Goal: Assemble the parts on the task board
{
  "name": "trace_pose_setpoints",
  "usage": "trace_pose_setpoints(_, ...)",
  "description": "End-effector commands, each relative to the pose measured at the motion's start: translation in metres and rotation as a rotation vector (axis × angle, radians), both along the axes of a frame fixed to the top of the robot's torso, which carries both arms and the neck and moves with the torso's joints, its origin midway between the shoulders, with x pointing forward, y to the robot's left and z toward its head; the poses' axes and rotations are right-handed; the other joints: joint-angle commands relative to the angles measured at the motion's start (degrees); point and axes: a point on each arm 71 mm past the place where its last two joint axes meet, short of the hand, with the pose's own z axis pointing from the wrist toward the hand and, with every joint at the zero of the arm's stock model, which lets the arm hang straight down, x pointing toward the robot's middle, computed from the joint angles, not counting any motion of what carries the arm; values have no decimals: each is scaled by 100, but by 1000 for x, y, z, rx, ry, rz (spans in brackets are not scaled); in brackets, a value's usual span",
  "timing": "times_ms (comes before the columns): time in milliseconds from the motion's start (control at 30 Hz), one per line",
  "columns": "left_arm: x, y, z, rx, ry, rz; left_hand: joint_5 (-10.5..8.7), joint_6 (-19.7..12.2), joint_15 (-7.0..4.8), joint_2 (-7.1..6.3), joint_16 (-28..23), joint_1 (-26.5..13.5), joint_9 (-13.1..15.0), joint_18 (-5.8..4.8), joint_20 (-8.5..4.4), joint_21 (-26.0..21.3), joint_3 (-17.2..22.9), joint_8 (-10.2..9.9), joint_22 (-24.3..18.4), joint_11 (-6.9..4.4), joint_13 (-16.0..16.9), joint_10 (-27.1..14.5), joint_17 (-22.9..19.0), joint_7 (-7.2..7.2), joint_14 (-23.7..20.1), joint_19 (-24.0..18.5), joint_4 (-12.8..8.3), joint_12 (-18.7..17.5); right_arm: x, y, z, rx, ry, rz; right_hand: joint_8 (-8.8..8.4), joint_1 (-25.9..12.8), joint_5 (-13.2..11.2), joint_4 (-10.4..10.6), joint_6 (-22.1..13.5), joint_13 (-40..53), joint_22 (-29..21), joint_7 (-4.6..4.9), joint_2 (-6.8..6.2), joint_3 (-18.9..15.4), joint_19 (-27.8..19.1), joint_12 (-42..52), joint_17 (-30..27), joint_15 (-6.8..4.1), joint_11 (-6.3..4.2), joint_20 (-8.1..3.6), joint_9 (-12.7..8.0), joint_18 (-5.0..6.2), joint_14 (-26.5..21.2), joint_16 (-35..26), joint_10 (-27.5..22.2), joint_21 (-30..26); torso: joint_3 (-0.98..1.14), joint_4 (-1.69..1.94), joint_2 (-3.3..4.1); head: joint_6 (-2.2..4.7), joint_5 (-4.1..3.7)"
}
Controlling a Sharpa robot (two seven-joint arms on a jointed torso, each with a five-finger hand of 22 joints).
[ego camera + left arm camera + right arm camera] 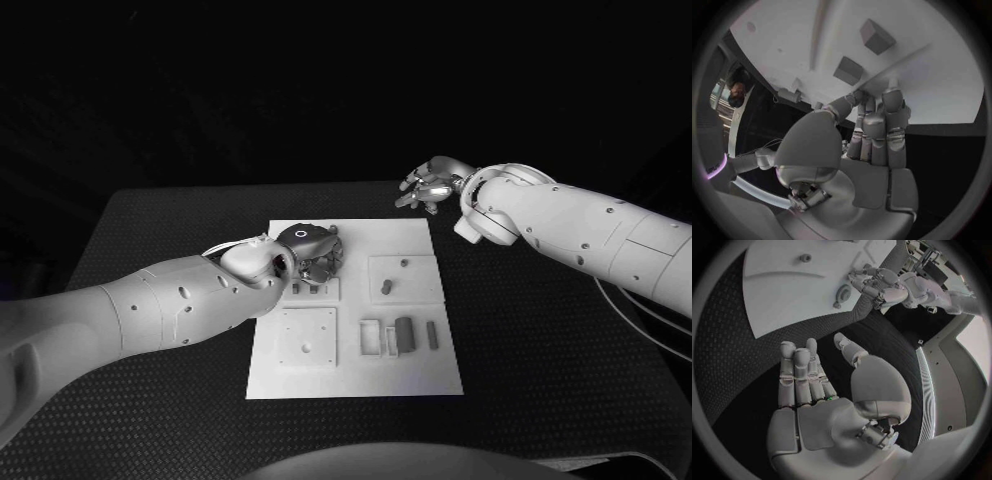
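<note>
The white task board (418, 375) lies in the middle of the table. My left hand (310, 250) is down on its far left corner, over a raised square. In the left wrist view the fingertips (879, 100) and thumb meet at the board (942, 85); whether they pinch a part is hidden. Two grey blocks (876, 36) stand beyond them. Several grey parts (404, 335) lie in a row at the board's near right. A small part (387, 288) sits in the far right square. My right hand (430, 185) hovers past the board's far edge, holding nothing.
A square plate (307, 337) with small holes sits at the board's near left. The right wrist view has my right hand (817, 385) over the black table mat (736, 365), with the board (786, 295) and my left hand (879, 282) beyond it.
</note>
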Motion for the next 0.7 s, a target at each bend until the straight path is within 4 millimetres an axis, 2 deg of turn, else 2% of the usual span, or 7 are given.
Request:
trace_pose_setpoints(33, -3, -1, 1, -22, 5, -6, -18, 33, -24, -19, 29, 41, 6, 410, -45, 31, 36, 29, 123, 49, 12, 286, -9, 0, -36, 4, -3, 11, 0, 0, 0, -6, -1, 12, 27, -3, 12, 12, 0, -8, 105, 289, 47, -5, -12, 23, -9, -34, 5, -42, -8, 212, -18, 23, -25, -16, 3, 2, -1, 4, 6)
trace_pose_setpoints(367, -2, 2, 10, -54, -13, 0, -13, 52, -34, -22, 39, 49, 10, 404, -55, 30, 57, 39, 120, 38, 33, 312, -27, -9, -37, 0, -4, 13, 0, 1, 0, -6, -2, 12, 27, -5, 12, 12, -2, -9, 105, 289, 46, -6, -13, 24, -10, -33, 6, -41, -9, 212, -19, 23, -26, -16, -1, 6, -1, 36, 3)
trace_pose_setpoints(700, 2, 9, 29, -91, -24, 18, -12, 55, -36, -23, 44, 49, 10, 401, -58, 31, 63, 40, 120, 37, 39, 316, -33, -9, -37, 2, -2, 10, 0, 0, 0, -6, -1, 11, 28, -5, 12, 11, -2, -10, 105, 289, 46, -6, -13, 25, -11, -33, 6, -41, -10, 212, -20, 23, -26, -17, -1, 6, -2, 51, 20)
